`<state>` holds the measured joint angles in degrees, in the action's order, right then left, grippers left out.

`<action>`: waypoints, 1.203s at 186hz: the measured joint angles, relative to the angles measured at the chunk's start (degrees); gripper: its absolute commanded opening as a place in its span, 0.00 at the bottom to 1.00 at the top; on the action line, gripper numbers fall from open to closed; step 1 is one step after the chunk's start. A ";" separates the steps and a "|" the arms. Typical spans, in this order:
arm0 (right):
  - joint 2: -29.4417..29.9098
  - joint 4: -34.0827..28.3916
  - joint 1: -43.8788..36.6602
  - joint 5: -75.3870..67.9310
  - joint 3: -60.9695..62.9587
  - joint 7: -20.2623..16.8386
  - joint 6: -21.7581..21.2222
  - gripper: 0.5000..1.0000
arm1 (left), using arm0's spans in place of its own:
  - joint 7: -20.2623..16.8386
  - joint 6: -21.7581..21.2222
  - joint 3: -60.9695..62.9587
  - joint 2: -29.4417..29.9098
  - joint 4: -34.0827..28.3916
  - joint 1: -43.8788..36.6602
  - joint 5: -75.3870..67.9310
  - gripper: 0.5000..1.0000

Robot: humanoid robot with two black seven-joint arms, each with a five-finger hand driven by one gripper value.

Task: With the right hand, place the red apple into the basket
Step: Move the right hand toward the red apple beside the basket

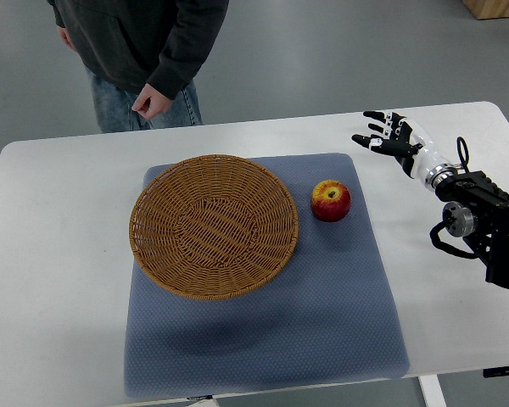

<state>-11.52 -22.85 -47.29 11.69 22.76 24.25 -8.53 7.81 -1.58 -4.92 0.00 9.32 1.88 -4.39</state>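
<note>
A red apple with a yellow patch sits on the grey-blue mat, just right of the round wicker basket. The basket holds nothing. My right hand comes in from the right edge and hovers over the white table, up and to the right of the apple, well apart from it. Its fingers are spread and hold nothing. The left arm does not show.
A person in a dark hoodie and jeans stands at the far edge of the white table, one hand near the edge behind the basket. The mat lies in the table's middle.
</note>
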 measured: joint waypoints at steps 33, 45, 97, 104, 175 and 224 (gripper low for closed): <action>-0.07 0.00 -0.01 0.00 0.00 0.00 0.00 0.83 | -0.01 0.00 -0.07 0.00 0.00 -0.01 0.00 1.00; -0.15 0.00 -0.06 0.00 0.00 0.00 0.00 0.83 | -0.01 -0.01 -0.08 0.00 -0.03 -0.01 0.00 1.00; -0.56 -0.08 -0.19 0.82 -1.21 0.02 -1.17 0.83 | -0.07 -0.06 -0.08 0.00 -0.09 -0.03 0.00 1.00; -0.70 -0.09 -0.27 1.41 -1.64 0.14 -1.77 0.83 | -0.07 -0.06 -0.08 0.00 -0.08 -0.03 0.00 1.00; -2.31 -0.28 -1.10 9.36 -2.46 1.32 -12.20 0.83 | -0.08 -0.01 -0.08 0.00 -0.09 -0.02 0.02 1.00; -3.60 -0.76 -2.17 19.31 -2.54 4.99 -18.15 0.83 | -0.08 -0.01 -0.08 0.00 -0.10 -0.04 0.02 1.00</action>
<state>-15.13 -23.61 -49.46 31.00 20.22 29.24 -26.68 7.73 -1.59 -5.00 0.00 9.23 1.84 -4.37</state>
